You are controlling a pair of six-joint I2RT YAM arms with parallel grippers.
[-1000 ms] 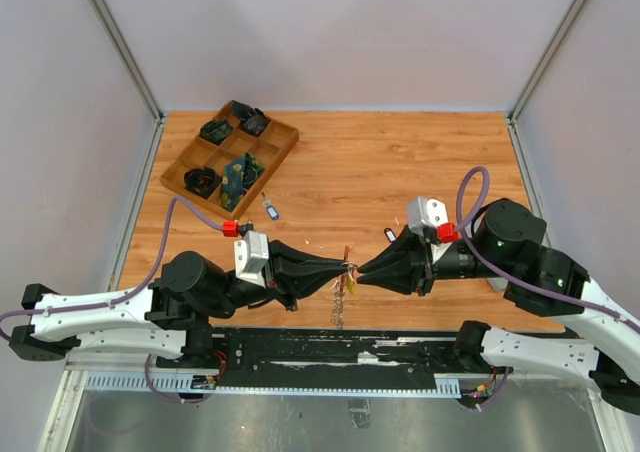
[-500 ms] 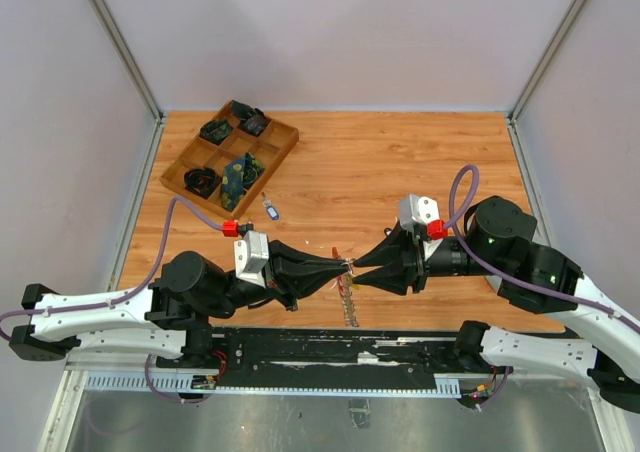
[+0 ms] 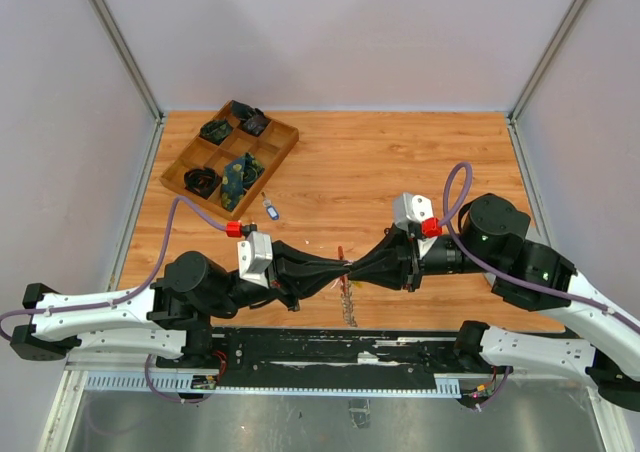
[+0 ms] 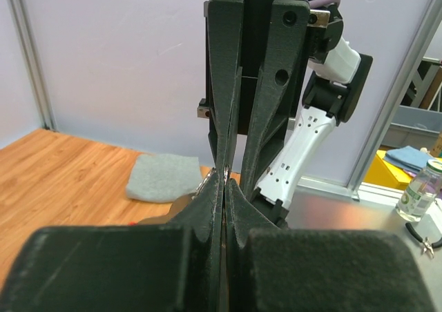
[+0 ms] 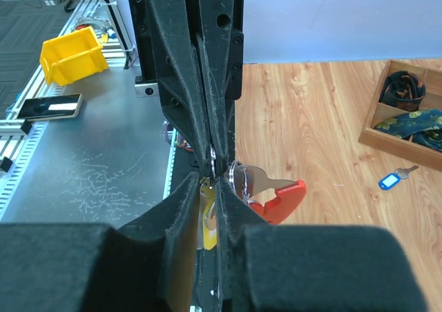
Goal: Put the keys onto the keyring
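My two grippers meet tip to tip over the near edge of the table. The left gripper (image 3: 343, 269) (image 4: 224, 181) is shut on the thin silver ring of the keyring (image 5: 238, 177), whose glittery strap (image 3: 347, 307) hangs straight down. The right gripper (image 3: 354, 270) (image 5: 209, 181) faces it, its jaws closed to a narrow gap on the yellow key (image 5: 207, 226). A red key (image 5: 280, 200) hangs from the ring on the far side of my fingertips, and shows as a red sliver (image 3: 341, 254) from above.
A wooden compartment tray (image 3: 282, 137) with dark items stands at the back left. A small blue key tag (image 3: 269, 209) lies on the table in front of it. A grey cloth (image 4: 162, 177) lies beyond the right arm. The black base rail (image 3: 330, 347) runs right under the grippers.
The right arm has pushed left until its tips meet the left gripper's. Its jaws widened briefly and narrowed again. The left gripper has held still.
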